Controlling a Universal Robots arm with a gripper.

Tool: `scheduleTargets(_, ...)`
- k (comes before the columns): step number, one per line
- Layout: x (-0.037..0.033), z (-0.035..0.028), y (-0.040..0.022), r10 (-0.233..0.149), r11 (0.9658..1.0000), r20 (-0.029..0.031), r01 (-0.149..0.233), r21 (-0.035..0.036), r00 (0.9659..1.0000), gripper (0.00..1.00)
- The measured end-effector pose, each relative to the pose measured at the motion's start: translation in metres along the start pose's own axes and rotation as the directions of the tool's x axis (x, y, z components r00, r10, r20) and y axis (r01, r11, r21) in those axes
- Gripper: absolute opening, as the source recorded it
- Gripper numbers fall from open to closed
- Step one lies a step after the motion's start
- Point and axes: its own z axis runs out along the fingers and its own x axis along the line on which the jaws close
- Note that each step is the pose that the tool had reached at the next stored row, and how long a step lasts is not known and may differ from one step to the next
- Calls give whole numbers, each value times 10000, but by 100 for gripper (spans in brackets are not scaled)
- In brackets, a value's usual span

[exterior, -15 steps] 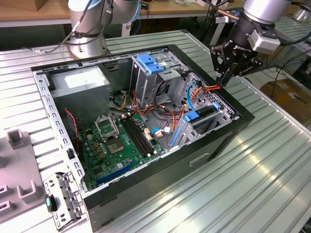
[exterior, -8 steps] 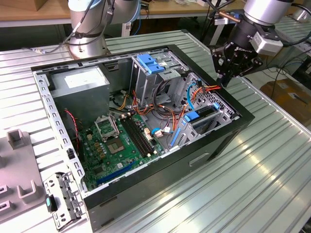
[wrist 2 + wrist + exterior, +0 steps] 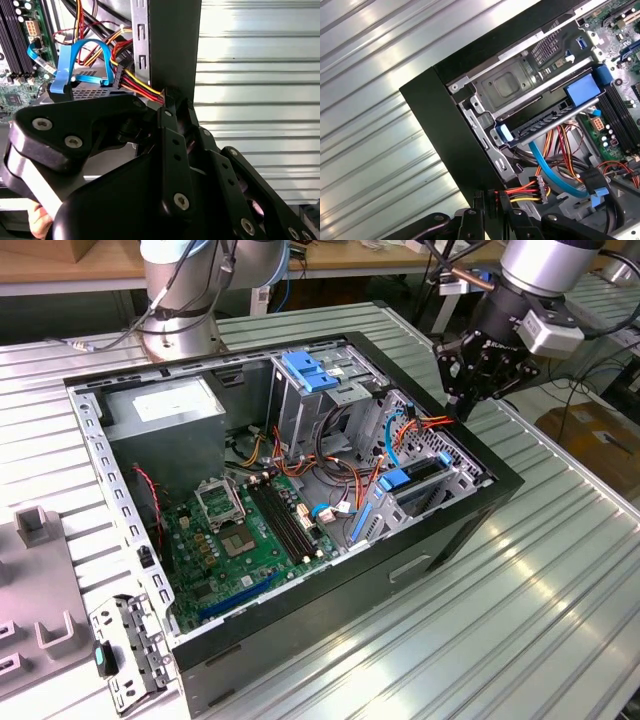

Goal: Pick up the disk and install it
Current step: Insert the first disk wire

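Ribbed metal table (image 3: 560,570) bears open case (image 3: 500,485); hand (image 3: 459,410) clamped on power cable (image 3: 522,192) at rim.

Fingers (image 3: 170,137) pinch power cable (image 3: 140,85) beside case wall (image 3: 175,45).

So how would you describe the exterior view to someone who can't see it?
A robot arm's black end effector hangs at the edge of an open computer case on the exterior view's right, its tip at a bundle of red and yellow wires. The case lies on a ribbed metal table, showing its green motherboard and a blue-handled metal cage.
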Motion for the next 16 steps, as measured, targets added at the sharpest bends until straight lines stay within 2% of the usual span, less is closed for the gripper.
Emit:
scheduleTargets(3, 0, 6, 1, -116, 9999, 0, 116, 3, 9999, 24)
scheduleTargets(4, 0, -6, 0, -117, 9999, 2, 117, 5, 9999, 17)
scheduleTargets(5, -1, -50, -4, -118, 9999, 2, 118, 5, 9999, 16)
scheduleTargets(7, 0, -73, -4, -119, 9999, 2, 119, 5, 9999, 16)
scheduleTargets(16, -19, -75, 6, -119, 9999, 1, 119, 3, 9999, 16)
